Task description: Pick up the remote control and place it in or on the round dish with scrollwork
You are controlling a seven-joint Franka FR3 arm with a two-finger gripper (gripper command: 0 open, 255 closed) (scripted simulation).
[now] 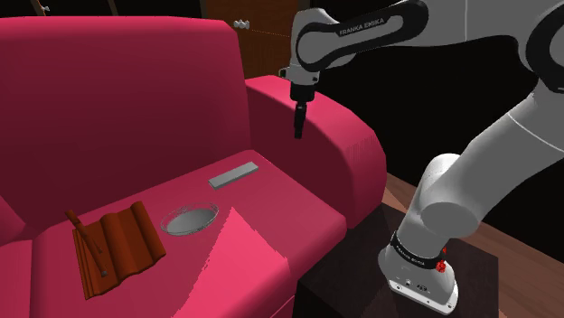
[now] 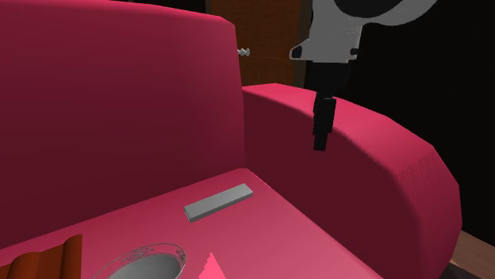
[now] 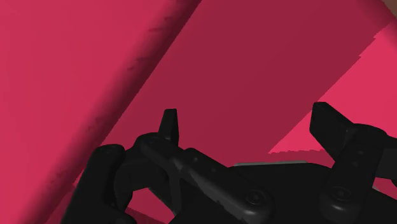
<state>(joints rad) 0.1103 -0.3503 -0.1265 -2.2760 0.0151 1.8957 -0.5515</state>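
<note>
The white arm (image 1: 361,32) reached over the red sofa (image 1: 117,99), and its black jaws hung in the air beside the armrest (image 1: 334,126), spread apart with nothing between them. The grey remote control (image 1: 233,174) lay flat on the seat cushion near the backrest, below the jaws and apart from them. The round dish with scrollwork (image 1: 189,219) sat near it, closer to the seat's front, with a ridged reddish-brown thing (image 1: 122,244) beside it.
</note>
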